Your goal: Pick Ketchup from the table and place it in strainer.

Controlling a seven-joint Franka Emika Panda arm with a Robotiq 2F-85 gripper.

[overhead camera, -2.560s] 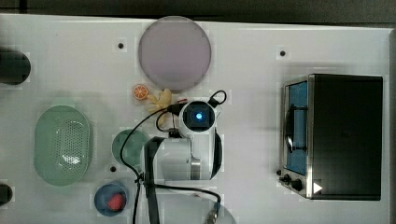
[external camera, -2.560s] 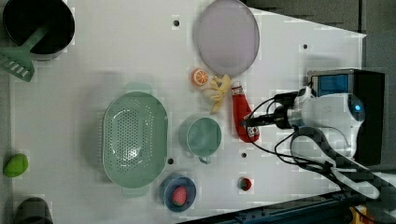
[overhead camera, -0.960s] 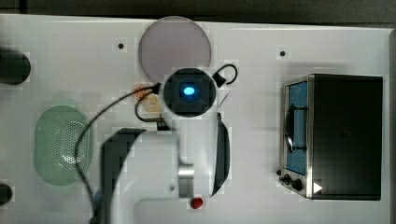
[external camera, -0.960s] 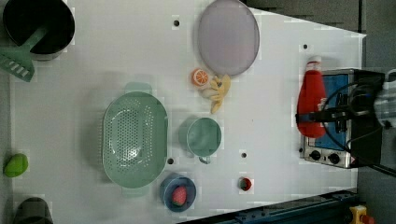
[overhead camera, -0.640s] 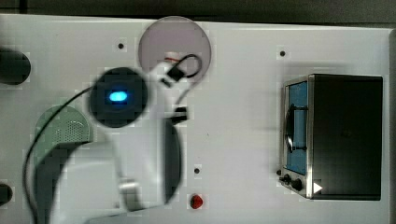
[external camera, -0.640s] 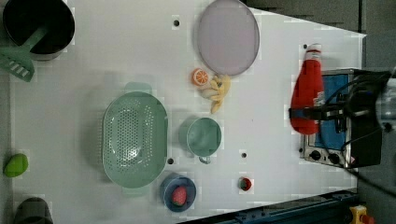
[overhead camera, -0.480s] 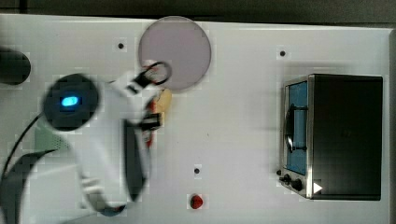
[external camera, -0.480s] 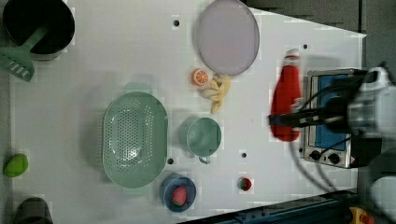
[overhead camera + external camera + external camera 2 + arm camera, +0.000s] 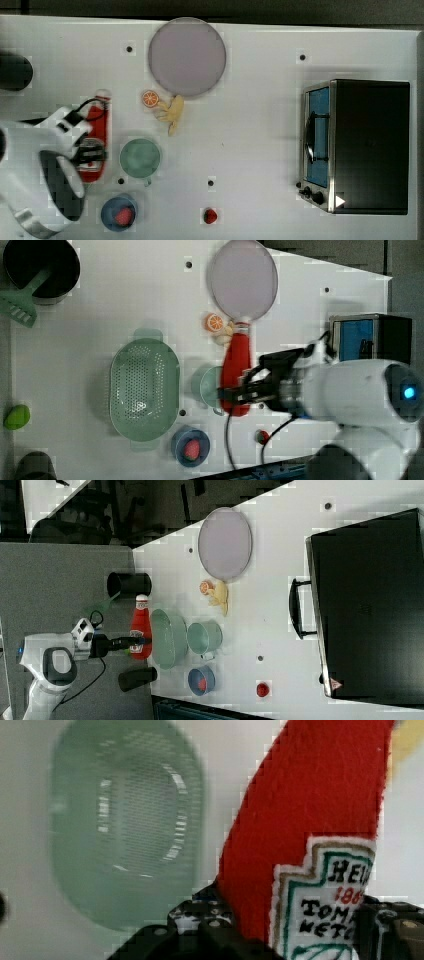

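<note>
Ketchup [image 9: 239, 371], lifted, carried toward strainer [image 9: 144, 388].

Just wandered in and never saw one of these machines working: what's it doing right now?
The robot arm's gripper has its jaws closed on the Ketchup, a red squeeze bottle, and holds it up off the white table. The pale green strainer sits empty beside a small green cup, so the bottle hasn't gone in yet.

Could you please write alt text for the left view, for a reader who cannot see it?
Seen from above, the robot's gripper holds the red Ketchup bottle above a white table, beside a small green cup and short of the pale green strainer. A grey-lilac plate lies beyond the bottle's cap.
</note>
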